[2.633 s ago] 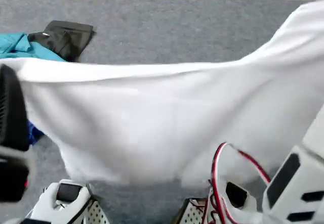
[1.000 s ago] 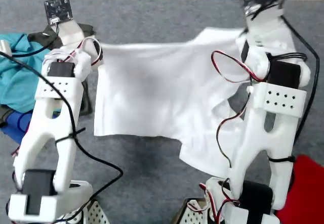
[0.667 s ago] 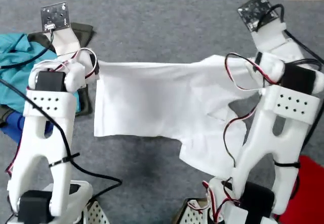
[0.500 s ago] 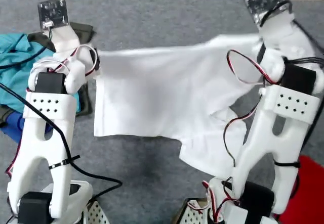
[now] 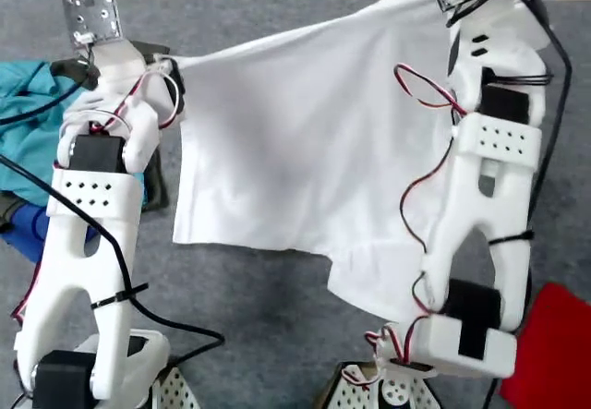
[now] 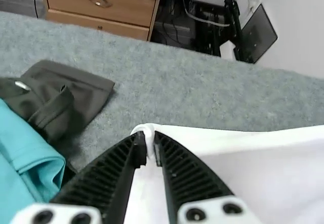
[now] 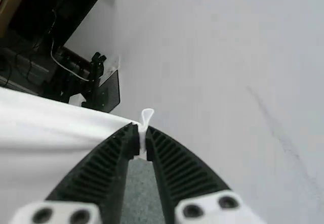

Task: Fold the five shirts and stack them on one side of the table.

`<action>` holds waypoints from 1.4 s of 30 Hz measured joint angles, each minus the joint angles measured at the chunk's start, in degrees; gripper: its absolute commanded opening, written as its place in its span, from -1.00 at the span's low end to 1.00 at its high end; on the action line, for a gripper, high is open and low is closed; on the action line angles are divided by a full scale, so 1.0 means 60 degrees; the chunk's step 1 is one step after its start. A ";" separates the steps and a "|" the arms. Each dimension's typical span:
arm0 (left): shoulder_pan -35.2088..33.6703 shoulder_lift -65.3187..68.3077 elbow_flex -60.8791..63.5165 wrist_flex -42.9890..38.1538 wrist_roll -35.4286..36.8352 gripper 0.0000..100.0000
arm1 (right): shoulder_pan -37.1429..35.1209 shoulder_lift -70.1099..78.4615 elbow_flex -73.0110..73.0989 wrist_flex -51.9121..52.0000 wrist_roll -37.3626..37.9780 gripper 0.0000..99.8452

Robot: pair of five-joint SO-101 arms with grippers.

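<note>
Right arm swung up & back vs 0.5 s ago, hoisting its corner of the white cotton shirt (image 5: 305, 141); left end barely shifted. Left gripper (image 6: 146, 142) & right gripper (image 7: 143, 133) are each clamped on the shirt's far edge. That edge runs across the grey felt table (image 5: 277, 30), taut btwn them, right end higher. Shirt body trails toward the arm bases. Next move prob. needs both ends carried together. Crumpled teal shirt (image 5: 28, 118) & dark folded shirt (image 6: 61, 97) lie near the left gripper.
</note>
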 measured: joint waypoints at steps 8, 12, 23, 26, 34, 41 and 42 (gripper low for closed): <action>0.0000 0.0000 0.0484 0.0000 -0.0073 -0.96 | 0.0000 0.0176 0.0000 0.1993 0.0029 -0.99; 0.0000 0.0000 0.0527 0.0015 -0.0073 -0.96 | 0.0015 -0.0132 0.0000 0.3897 0.0220 -0.99; 0.0513 -0.0806 0.0850 0.3004 -0.0806 -0.96 | 0.0073 -0.1597 -0.0015 0.9011 0.1978 -0.99; 0.0571 -0.1392 0.1758 0.3194 -0.0879 -0.96 | 0.0308 -0.2037 0.0117 1.0081 0.2081 -0.99; 0.0469 -0.3502 0.4674 0.3238 -0.0879 -0.96 | 0.1568 -0.3912 0.2403 1.1824 0.3253 -0.99; 0.0469 -0.5289 0.6359 0.3282 -0.0879 -0.96 | 0.2593 -0.6608 0.5597 1.1897 0.4059 -0.99; 0.0469 -0.5407 0.6388 0.3282 -0.0879 -0.96 | 0.2740 -0.6960 0.5949 1.1897 0.4059 -0.99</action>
